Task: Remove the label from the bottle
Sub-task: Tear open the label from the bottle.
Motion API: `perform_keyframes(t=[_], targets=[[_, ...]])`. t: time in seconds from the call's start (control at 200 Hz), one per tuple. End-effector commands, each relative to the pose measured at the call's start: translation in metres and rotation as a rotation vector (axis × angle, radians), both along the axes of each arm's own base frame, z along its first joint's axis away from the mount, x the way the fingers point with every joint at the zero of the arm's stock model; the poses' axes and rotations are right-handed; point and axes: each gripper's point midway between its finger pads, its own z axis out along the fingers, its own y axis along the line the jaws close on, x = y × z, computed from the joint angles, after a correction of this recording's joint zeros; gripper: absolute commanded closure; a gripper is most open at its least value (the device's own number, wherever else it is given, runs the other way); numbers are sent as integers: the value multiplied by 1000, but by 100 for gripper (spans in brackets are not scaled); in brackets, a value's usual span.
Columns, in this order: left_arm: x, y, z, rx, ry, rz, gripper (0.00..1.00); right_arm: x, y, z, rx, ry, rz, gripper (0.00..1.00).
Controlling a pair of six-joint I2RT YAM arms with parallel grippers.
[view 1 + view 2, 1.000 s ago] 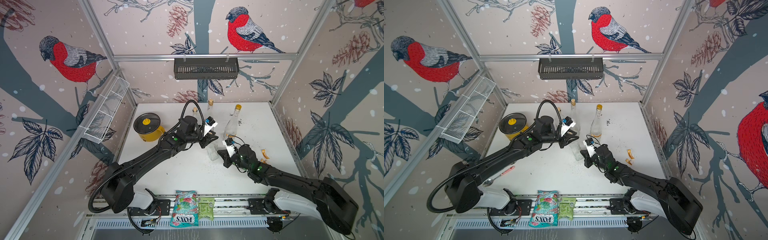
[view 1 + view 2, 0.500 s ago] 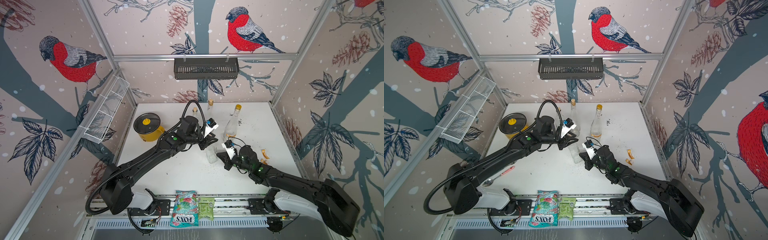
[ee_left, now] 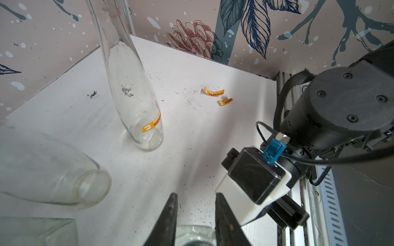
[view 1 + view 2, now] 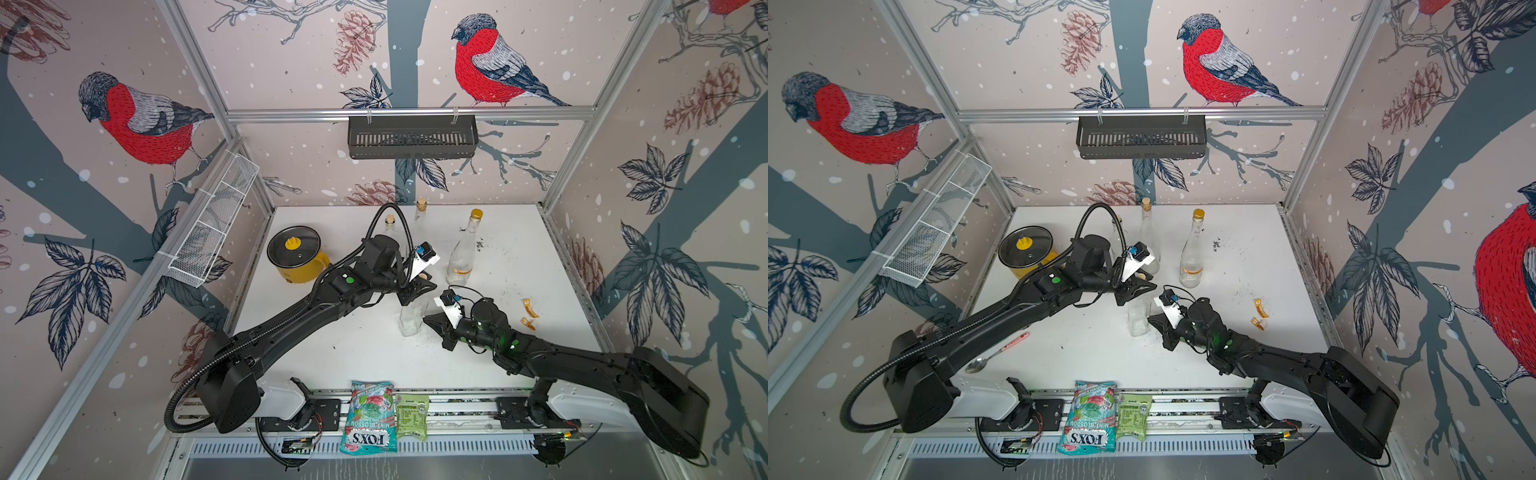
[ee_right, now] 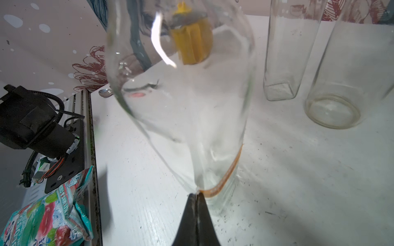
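A clear glass bottle (image 4: 411, 318) (image 4: 1139, 318) is held up off the table, over its middle, in both top views. My left gripper (image 4: 419, 286) (image 4: 1138, 289) is shut on its upper part; in the left wrist view the fingers (image 3: 170, 213) straddle the glass top (image 3: 195, 234). A thin orange label (image 5: 226, 176) rings the bottle (image 5: 191, 106) near its base. My right gripper (image 5: 197, 194) (image 4: 428, 320) (image 4: 1152, 319) is low at the bottle's right side. It is shut, with its tips pinched on the end of that label.
A second bottle with an orange label (image 4: 461, 257) (image 3: 136, 102) stands behind. Torn label pieces (image 4: 528, 309) (image 3: 214, 92) lie to the right. Two more bottles (image 4: 420, 224) and a yellow pot (image 4: 296, 257) stand at the back. A candy bag (image 4: 368, 415) and a spoon (image 4: 996, 353) lie in front.
My right gripper has slid left and toward the front along the bottle's base, staying shut. The bottle and left gripper have shifted slightly the same way.
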Motion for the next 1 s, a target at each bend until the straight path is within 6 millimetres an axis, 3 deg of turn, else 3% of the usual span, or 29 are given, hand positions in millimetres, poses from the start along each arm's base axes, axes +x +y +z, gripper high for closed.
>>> perform_keyframes(t=[0.0,0.31,0.45,0.995], targets=[[-4,1,-1,-4,12,1,87,1,5,12,59,-23,-9,98],[-5,10,3,-26,8,51,52,-2,13,13,65,-42,-13,98],[-6,15,5,-36,2,75,45,-3,16,15,70,-52,-19,98],[-16,49,23,-166,-40,222,33,-22,30,10,66,-55,26,98]])
